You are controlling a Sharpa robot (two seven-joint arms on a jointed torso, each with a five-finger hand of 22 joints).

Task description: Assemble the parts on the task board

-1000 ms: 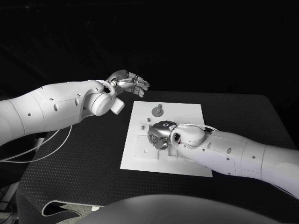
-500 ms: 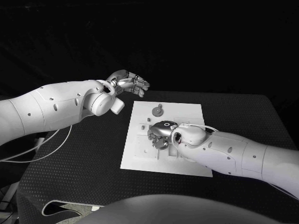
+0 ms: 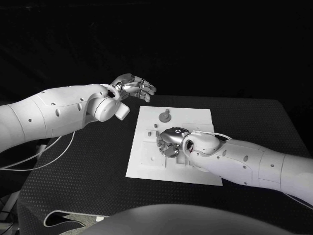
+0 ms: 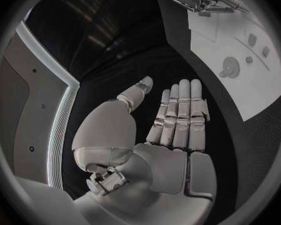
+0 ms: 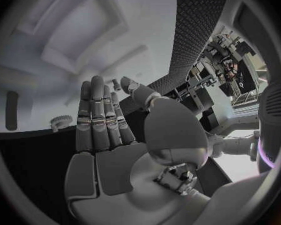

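1. The white task board (image 3: 174,147) lies flat in the middle of the black surface (image 3: 79,166), its long sides running from the near edge toward the far edge.

2. The right hand (image 3: 169,139) hangs low over the middle of the board, palm down. The right wrist view shows its fingers (image 5: 97,115) straight and side by side, the thumb set apart, and nothing in its grasp.

3. The left hand (image 3: 134,87) is raised above the far left part of the surface, just past the board's far left corner and apart from it. The left wrist view shows its fingers (image 4: 181,110) stretched out flat and close together, the thumb splayed to one side, and the palm bare.

4. A round part with a short tab (image 3: 166,116) lies on the board near its far edge, between the two hands and touched by neither.

5. Smaller parts (image 3: 150,133) sit on the board just beside the right hand, on the side toward the surface's left edge. They are too small to tell apart.

6. Whether the right hand touches the board cannot be told from the head view, since the hand covers that spot.

7. A white cable (image 3: 36,156) loops down from the left arm above the left side of the surface.
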